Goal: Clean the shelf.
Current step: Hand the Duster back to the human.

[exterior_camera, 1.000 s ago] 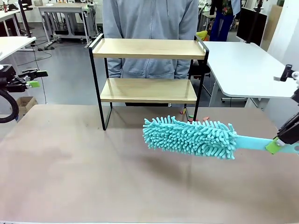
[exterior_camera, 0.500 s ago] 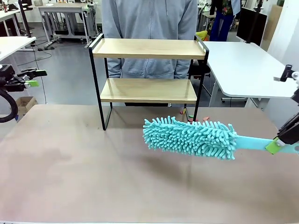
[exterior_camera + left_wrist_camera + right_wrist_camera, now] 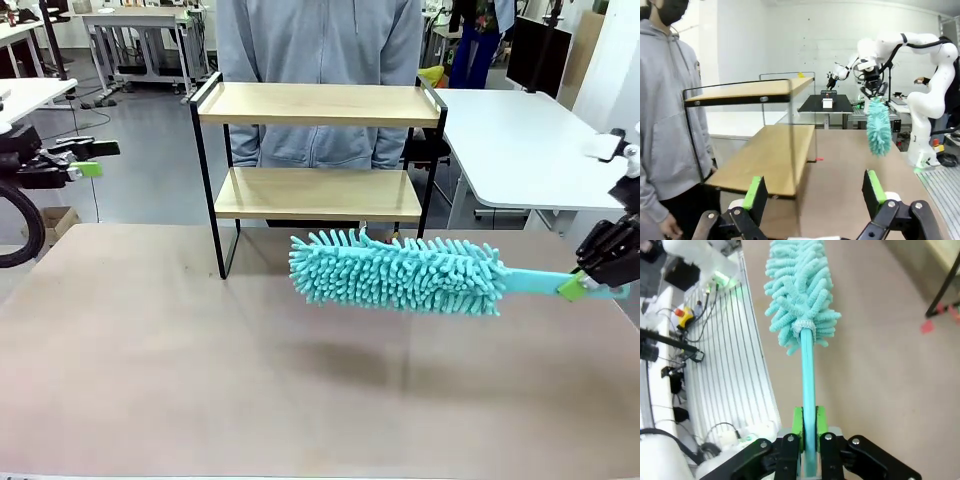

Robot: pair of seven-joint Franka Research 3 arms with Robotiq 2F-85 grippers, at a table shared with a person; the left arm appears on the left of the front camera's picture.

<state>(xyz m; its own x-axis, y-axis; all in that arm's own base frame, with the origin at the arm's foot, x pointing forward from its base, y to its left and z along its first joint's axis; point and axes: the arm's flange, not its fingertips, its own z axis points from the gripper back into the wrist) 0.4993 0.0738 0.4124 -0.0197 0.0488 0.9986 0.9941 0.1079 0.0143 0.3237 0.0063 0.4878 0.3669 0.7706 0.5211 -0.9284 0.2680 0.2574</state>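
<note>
The shelf [image 3: 318,104] stands at the table's far side, two light wooden boards in a thin black frame; the left wrist view has it on the left [image 3: 765,155]. A teal fluffy duster [image 3: 398,272] hangs level above the table, just in front of the shelf's lower right. My right gripper [image 3: 588,287] is shut on its flat teal handle [image 3: 807,390] at the right edge. The duster head [image 3: 800,290] points away from the wrist. Off the table's left edge, my left gripper [image 3: 88,158] is held up, with its green pads [image 3: 755,192] wide apart and nothing between them.
A person in a grey hoodie [image 3: 320,40] stands right behind the shelf. A white table [image 3: 530,140] lies at the back right. Small red bits [image 3: 405,252] lie by the shelf's right foot. The brown tabletop [image 3: 200,380] is bare in front.
The right arm has swung the duster left toward the shelf. The left gripper has shifted slightly right and up.
</note>
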